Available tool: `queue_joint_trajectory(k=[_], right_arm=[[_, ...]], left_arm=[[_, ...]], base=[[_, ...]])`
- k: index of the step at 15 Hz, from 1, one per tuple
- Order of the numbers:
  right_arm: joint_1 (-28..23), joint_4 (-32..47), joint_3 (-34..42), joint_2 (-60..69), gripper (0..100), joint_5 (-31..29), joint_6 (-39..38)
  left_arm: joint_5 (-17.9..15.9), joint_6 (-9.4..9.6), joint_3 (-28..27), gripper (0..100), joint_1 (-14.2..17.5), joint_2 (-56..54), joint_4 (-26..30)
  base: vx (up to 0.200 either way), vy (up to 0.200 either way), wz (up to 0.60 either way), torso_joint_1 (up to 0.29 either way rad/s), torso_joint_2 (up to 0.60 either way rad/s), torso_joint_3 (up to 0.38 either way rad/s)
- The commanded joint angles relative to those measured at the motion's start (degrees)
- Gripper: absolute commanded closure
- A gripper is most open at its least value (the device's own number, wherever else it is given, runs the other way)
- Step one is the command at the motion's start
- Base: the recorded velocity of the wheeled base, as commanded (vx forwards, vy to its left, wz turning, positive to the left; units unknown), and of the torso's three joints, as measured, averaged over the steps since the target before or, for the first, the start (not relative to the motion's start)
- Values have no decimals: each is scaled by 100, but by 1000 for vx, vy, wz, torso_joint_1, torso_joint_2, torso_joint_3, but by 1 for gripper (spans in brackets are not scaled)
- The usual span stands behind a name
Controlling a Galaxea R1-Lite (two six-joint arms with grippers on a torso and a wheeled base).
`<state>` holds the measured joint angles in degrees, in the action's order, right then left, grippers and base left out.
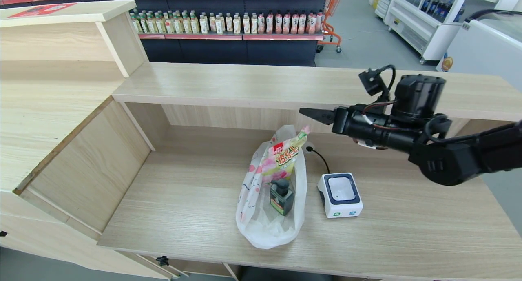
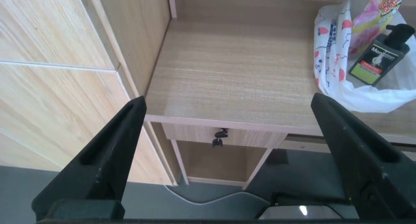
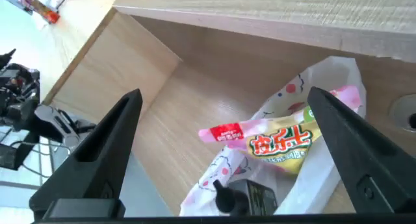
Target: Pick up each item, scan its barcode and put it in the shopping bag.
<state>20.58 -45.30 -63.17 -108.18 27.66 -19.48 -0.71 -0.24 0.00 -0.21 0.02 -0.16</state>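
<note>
A white patterned shopping bag lies open on the wooden desk. Inside it rest a yellow-pink snack packet and a dark pump bottle. The white barcode scanner stands just right of the bag. My right gripper hovers open and holding nothing, above the far end of the bag; its wrist view looks down on the bag, the snack packet and the bottle. My left gripper is open and holds nothing, high beyond the desk's front left, with the bag and bottle off to one side.
A raised counter ledge runs behind the desk and a wooden side wall closes its left. The scanner's black cable leads to a hole at the back. Store shelves with bottles stand farther off.
</note>
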Motion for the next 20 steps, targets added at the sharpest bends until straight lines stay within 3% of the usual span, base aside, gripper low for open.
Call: queue_joint_trajectory(k=[1, 4, 6, 8, 11, 14, 15, 17, 20], right_arm=[[-230, 531, 877, 1686, 0, -77, 498], [-511, 1955, 1958, 3558, 0, -973, 1570], [-511, 2377, 3100, 4736, 0, -1931, 1957], [-564, 2421, 4155, 5720, 0, -2327, 2185], [-1416, 2719, 5632, 7522, 0, -2309, 2502], [-2040, 3106, 6229, 8814, 0, -1878, 2572], [-2102, 3185, 6317, 9060, 0, -1782, 2634], [-2102, 4178, 6317, 9886, 0, -1764, 2651], [-2111, 4354, 6317, 10466, 0, -1782, 2660]], left_arm=[[0, -2, 0, 0, -6, 6, -2], [0, -2, 0, 0, 3, 6, -2], [0, -2, 0, 0, 3, -2, -2], [0, -2, 0, 0, 3, -2, -2], [0, -2, 0, 0, 3, 6, -2], [0, -2, 0, 0, -6, -2, -2], [0, -2, 0, 0, 3, 6, -2], [0, -2, 0, 0, 3, 6, -2], [0, -2, 0, 0, 3, 6, -2]], base=[[0, 0, 0, 0, 0, 0], [0, 0, 0, 0, 0, 0], [0, 0, 0, 0, 0, 0], [0, 0, 0, 0, 0, 0], [0, 0, 0, 0, 0, 0], [0, 0, 0, 0, 0, 0], [0, 0, 0, 0, 0, 0], [0, 0, 0, 0, 0, 0], [0, 0, 0, 0, 0, 0]])
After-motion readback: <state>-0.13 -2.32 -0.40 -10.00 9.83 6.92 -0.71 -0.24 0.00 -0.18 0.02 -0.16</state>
